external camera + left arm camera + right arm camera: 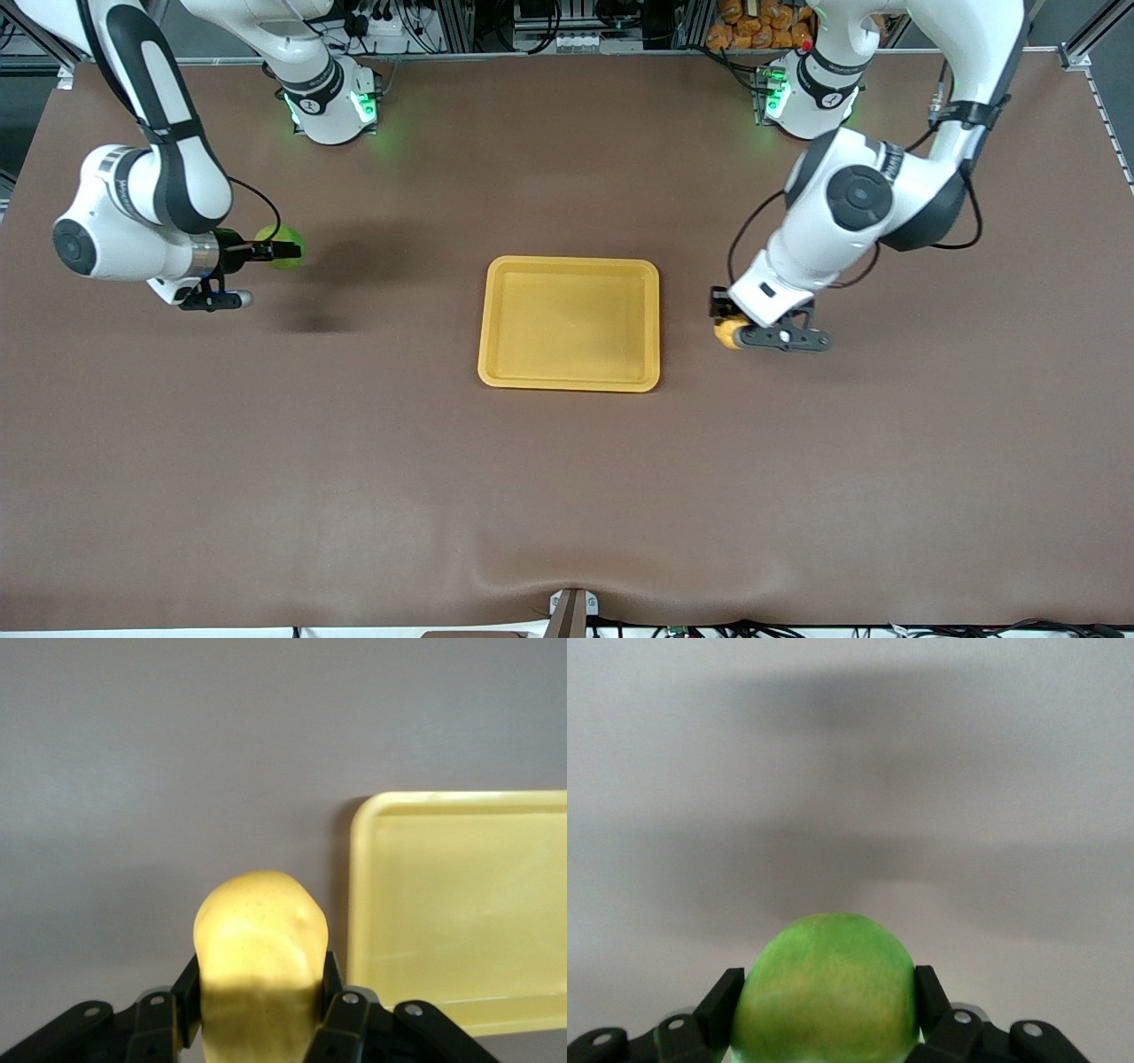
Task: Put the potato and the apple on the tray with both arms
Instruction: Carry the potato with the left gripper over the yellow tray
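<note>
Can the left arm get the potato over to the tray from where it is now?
Probably yes: the left gripper holds the potato just beside the tray, with only bare table between them.

My left gripper holds the potato over the table, just beside the tray at mid-table. My right gripper holds the apple well apart, toward the right arm's end.

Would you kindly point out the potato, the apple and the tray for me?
potato (259, 943): left wrist view, middle of its bumpy yellow face.
apple (826, 988): right wrist view, middle of its green skin.
tray (571, 323): front view, bare floor.
</note>
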